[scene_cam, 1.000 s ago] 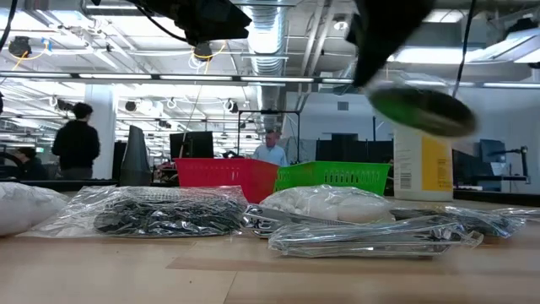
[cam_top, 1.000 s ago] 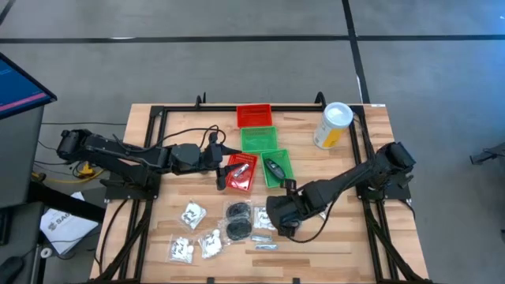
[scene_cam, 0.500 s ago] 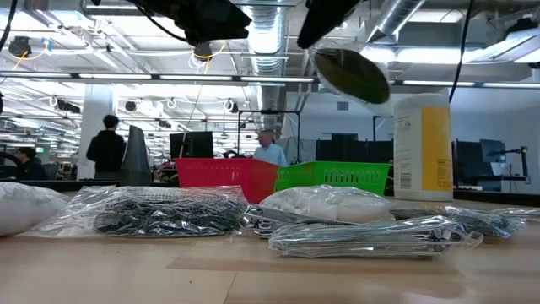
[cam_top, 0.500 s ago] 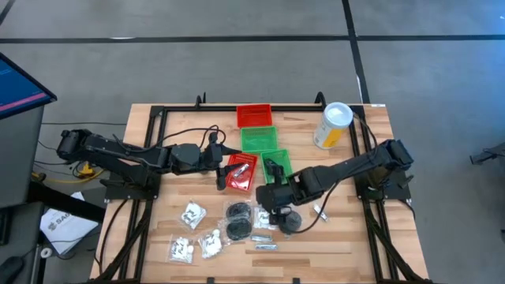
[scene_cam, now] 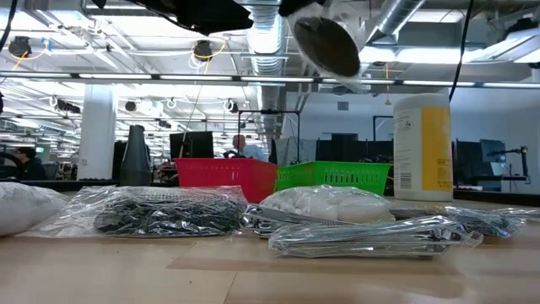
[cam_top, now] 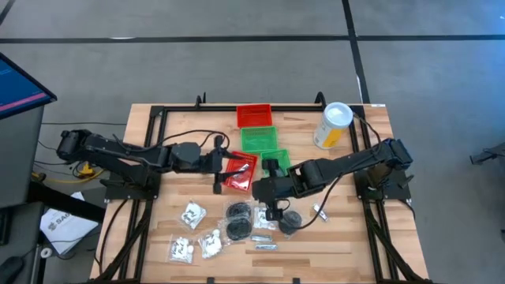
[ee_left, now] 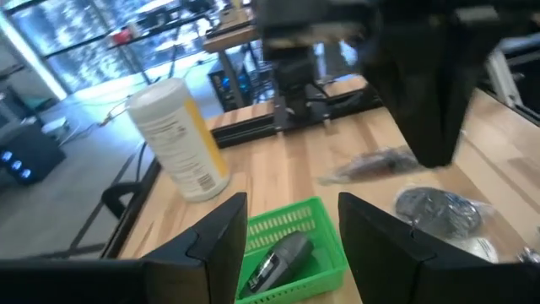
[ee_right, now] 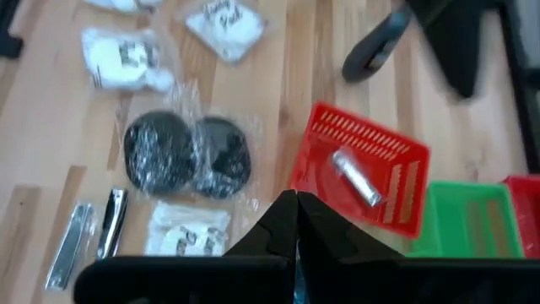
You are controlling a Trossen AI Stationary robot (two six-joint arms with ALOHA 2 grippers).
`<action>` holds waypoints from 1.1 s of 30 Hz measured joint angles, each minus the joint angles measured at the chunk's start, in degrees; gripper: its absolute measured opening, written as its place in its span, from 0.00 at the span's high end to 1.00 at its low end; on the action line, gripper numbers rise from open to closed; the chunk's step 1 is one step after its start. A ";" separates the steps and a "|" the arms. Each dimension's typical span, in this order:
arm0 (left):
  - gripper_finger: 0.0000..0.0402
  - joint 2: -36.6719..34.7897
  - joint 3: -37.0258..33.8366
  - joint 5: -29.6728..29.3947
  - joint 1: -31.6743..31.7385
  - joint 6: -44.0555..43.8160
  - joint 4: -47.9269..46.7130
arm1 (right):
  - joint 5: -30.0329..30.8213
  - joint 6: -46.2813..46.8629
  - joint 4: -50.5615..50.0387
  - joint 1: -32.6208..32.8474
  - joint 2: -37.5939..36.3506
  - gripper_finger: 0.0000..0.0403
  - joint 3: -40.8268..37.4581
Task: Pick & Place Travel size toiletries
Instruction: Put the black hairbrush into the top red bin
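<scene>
My right gripper (ee_right: 295, 221) is shut above the table's middle. A clear packet with a black round disc (scene_cam: 326, 44) hangs below it, high above the table. More toiletries lie near the front edge: a packet of black discs (cam_top: 237, 218), white-filled packets (cam_top: 193, 213) and silvery sachets (cam_top: 264, 246). My left gripper (ee_left: 291, 204) is open and points level, just left of a red basket (cam_top: 239, 172) that holds a silvery item (ee_right: 354, 179). The left gripper is well above that basket and does not touch it. Beyond it a green basket (ee_left: 287, 253) holds a dark grey piece. My right gripper holds the disc packet by its upper part. The low view's upper edge cuts off the place of contact, and the shut fingers hide it in the wrist view. The fingers slant down from the table's right. The packet (scene_cam: 337, 63) hangs tilted below them, clear of the table.
A second red basket (cam_top: 254, 116) and a second green one (cam_top: 258, 139) stand in a row toward the far edge. A tall yellow canister with a white lid (cam_top: 333, 126) stands at the far right. A black frame rail (cam_top: 154, 118) runs around the tabletop.
My right gripper, still shut, has risen and gone toward the far edge and a little to the left. It has carried the disc packet up, away from the sachets and toward the baskets. My left gripper has rolled a little in place.
</scene>
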 joint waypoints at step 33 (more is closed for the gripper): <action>0.56 0.00 0.00 22.27 0.13 8.10 3.42 | -16.57 -14.01 16.80 -5.25 0.00 1.00 6.10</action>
